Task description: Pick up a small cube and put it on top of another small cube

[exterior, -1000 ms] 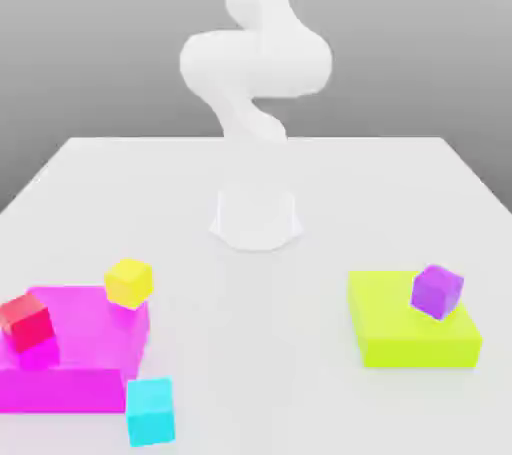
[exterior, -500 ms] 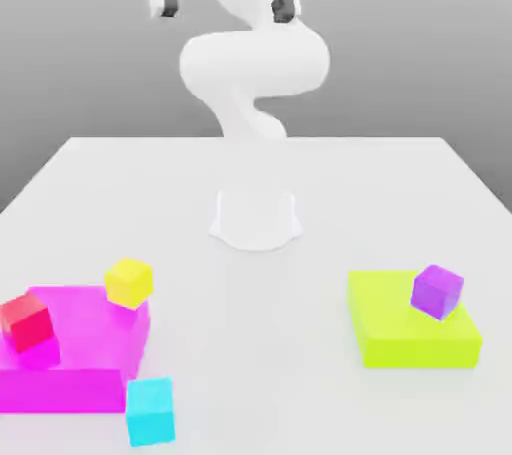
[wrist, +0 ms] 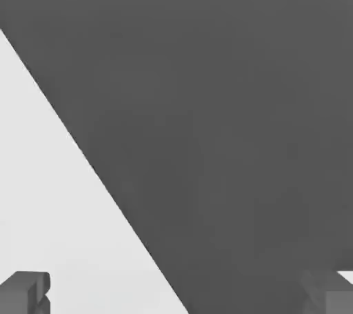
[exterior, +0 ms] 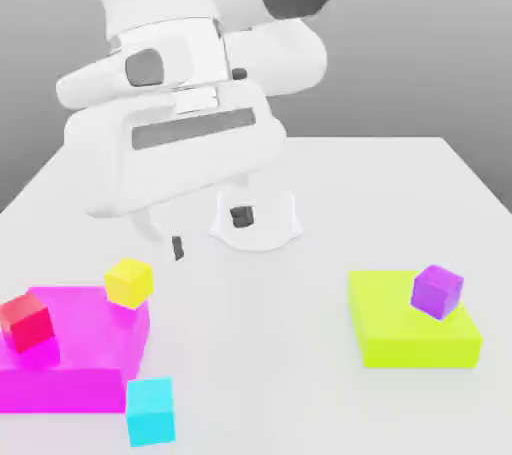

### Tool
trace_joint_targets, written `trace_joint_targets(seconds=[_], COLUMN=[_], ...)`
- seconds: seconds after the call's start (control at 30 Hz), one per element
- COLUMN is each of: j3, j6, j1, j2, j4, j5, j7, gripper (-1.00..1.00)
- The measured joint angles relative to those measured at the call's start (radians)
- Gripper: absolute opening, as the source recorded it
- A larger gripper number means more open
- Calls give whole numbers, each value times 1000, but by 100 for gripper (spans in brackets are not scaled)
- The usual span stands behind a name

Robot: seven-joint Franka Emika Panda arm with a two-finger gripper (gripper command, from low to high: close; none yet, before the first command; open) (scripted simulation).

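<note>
Near the front edge of the white desk (exterior: 400, 193), toward the exterior view's left, the small cube (exterior: 151, 411) sits on the desk surface, cyan, touching or just beside the front right corner of the flat magenta block (exterior: 70, 358). On that magenta block rest a red cube (exterior: 26, 321) at its left side and a yellow cube (exterior: 129, 282) at its back right corner. Well apart, on the exterior view's right, a flat lime block (exterior: 410, 335) carries a tilted purple cube (exterior: 437, 291). Above the desk's middle hangs the white arm's hand, and its claw (exterior: 209, 231) stands wide open with nothing between the dark fingertips (exterior: 241, 215), well above and behind the cyan cube. From the hand view, both fingertips (wrist: 26, 290) show far apart against the pale desk and grey backdrop.
</note>
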Motion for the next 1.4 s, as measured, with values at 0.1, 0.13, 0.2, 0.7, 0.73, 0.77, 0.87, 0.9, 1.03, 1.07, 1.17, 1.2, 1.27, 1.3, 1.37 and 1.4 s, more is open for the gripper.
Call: trace_joint_targets(seconds=[0.1, 0.13, 0.2, 0.7, 0.73, 0.77, 0.87, 0.9, 1.03, 1.07, 1.17, 1.2, 1.27, 1.3, 1.37, 1.4], j3=[-16, -20, -22, 0, 11, 30, 109, 140, 165, 165, 170, 150, 101, 76, 34, 38], j6=[18, 24, 37, 170, 185, 203, 262, 283, 300, 299, 302, 289, 254, 234, 196, 182], j1=[4, 4, -1, -97, -108, -124, -187, -212, -232, -232, -236, -220, -183, -164, -133, -127], j2=[65, 87, 129, 387, 409, 434, 519, 548, 574, 574, 578, 559, 507, 478, 421, 409], j4=[-9, -12, -19, -79, -77, -72, -51, -43, -36, -36, -35, -40, -54, -62, -78, -80], j5=[39, 51, 73, 54, 63, 83, 166, 194, 220, 220, 225, 205, 150, 118, 56, 60], j7=[-139, -185, -274, -816, -842, -866, -936, -958, -977, -978, -982, -967, -925, -902, -854, -847], gripper=[0, 0, 0, 0, 0, 0, 0, 0, -100, -100, -100, -100, -100, -100, -100, -100])
